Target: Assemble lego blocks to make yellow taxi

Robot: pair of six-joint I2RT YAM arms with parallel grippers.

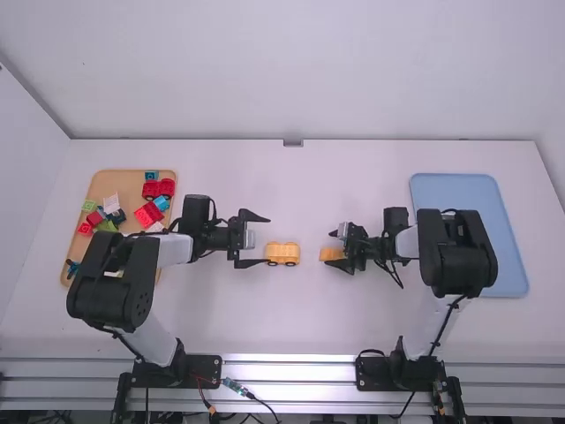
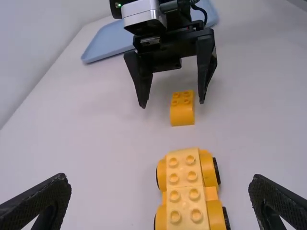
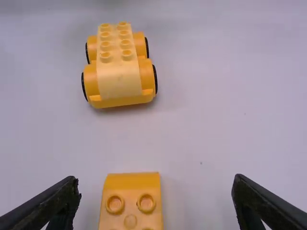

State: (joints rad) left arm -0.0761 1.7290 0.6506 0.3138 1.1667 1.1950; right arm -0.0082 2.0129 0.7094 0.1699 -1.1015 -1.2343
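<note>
orange block straddled, wheeled base nearby

the black right tool (image 3: 156,179) is held apart around the small curved orange plastic block (image 3: 132,183), presumably for gripping. the black left tool (image 2: 159,179) is spread near the yellow plastic wheeled base (image 2: 182,167). wheels (image 1: 273,263) are seen side-on from high; studs (image 2: 173,178), from the left wrist.

From my station, bright, diffuse light spreads over the white table (image 1: 291,327), nearly even from its left edge to its right. The strongest glare I get is in the high view, where white streaks run along the metal rails (image 1: 290,370) at the table's near edge. In the right wrist view I see a soft-edged shadow hugging the wheeled yellow base (image 3: 117,72), and a faint grey shade on the table beyond it, towards the left edge.
</note>
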